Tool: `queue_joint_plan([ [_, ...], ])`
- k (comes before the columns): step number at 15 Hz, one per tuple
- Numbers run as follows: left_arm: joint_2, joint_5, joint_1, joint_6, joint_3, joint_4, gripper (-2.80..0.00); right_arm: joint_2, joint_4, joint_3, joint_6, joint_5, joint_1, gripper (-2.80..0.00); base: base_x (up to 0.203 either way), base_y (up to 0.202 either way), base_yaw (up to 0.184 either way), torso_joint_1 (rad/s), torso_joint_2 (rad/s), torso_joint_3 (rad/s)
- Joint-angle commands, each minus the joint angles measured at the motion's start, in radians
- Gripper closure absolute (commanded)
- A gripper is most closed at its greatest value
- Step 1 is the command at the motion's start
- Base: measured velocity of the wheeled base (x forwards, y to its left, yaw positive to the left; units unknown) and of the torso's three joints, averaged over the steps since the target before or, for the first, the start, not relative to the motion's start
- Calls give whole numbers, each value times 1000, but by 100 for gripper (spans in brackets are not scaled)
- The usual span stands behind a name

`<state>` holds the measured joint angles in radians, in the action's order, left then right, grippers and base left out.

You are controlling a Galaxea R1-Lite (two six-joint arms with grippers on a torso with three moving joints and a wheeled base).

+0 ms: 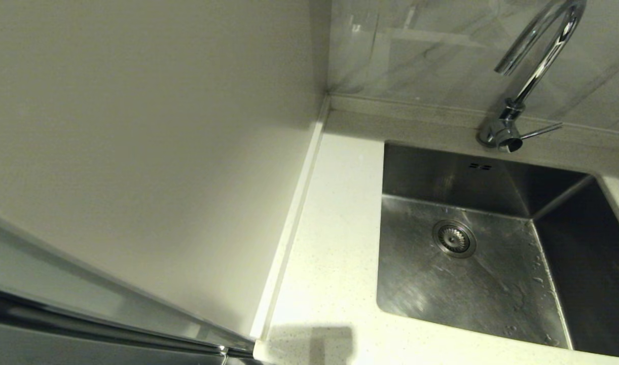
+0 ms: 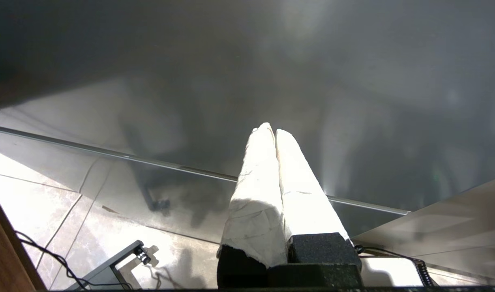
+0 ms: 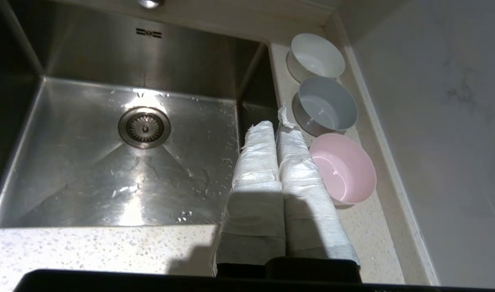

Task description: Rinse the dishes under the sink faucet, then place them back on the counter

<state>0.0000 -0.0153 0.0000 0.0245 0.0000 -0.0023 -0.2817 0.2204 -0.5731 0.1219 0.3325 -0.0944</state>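
Three bowls stand in a row on the counter (image 3: 369,239) strip to the right of the sink (image 3: 89,178): whitish-green (image 3: 316,54) farthest back, pale blue (image 3: 326,103) in the middle, pale pink (image 3: 344,168) nearest. My right gripper (image 3: 275,126) hovers shut and empty above the sink's right rim, just beside the pink and blue bowls. The sink (image 1: 471,274) is wet, its drain strainer (image 1: 454,238) bare. The chrome faucet (image 1: 535,66) rises behind it, its lever (image 1: 540,132) pointing right. My left gripper (image 2: 270,129) is shut, empty, down beside a glossy panel, away from the sink. Neither gripper shows in the head view.
A beige wall panel (image 1: 137,152) bounds the counter (image 1: 329,253) on the left. A marbled wall (image 3: 442,121) stands close behind the bowls. Floor tiles (image 2: 48,202) and a cable (image 2: 48,259) lie below the left gripper.
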Motion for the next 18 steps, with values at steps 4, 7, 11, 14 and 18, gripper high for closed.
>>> queue_joint_plan([
  [4,-3,0,-1,0,0,-1,0,164,59,77,83,26,92,0,0,0,0,0,0,0],
  [7,-3,0,-2,0,0,-1,0,286,64,213,80,-75,95,0,0,0,0,0,0,0],
  [11,-4,0,0,0,0,-1,0,282,-16,372,31,-248,96,0,0,0,0,0,0,0],
  [14,-3,0,-1,0,0,-1,0,282,-43,457,-12,-381,96,0,0,0,0,0,0,0],
  [18,-3,0,0,-1,0,-1,0,282,-202,572,-79,-344,96,0,0,0,0,0,0,0],
])
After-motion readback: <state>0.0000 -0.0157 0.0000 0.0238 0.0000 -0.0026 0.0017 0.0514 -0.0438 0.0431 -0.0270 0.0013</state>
